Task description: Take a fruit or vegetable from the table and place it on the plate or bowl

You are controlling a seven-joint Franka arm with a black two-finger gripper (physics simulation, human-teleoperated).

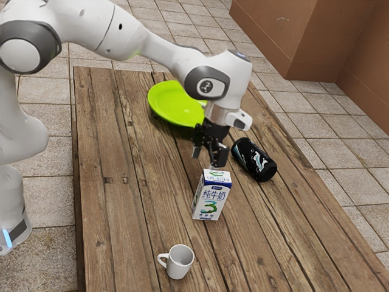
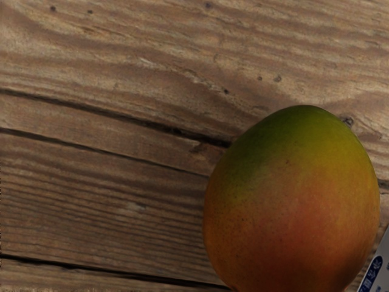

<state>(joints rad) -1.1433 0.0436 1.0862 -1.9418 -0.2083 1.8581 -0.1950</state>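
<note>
**A:** How's the gripper (image 1: 208, 155) set?

**B:** Fingers spread, pinching nothing. It hangs just above the milk carton (image 1: 212, 194), on the carton's plate-ward side.

**A:** And the mango (image 2: 292, 204)?

**B:** Lying on the planks close under the hand, off to one side of its centre, just beside the carton.

**A:** What could go wrong?

**B:** I'd judge a straight descent might set a finger on the fruit's rounded shoulder and roll it, or clip the carton and topple it. The green plate (image 1: 176, 102) sits well apart from the carton.
</note>
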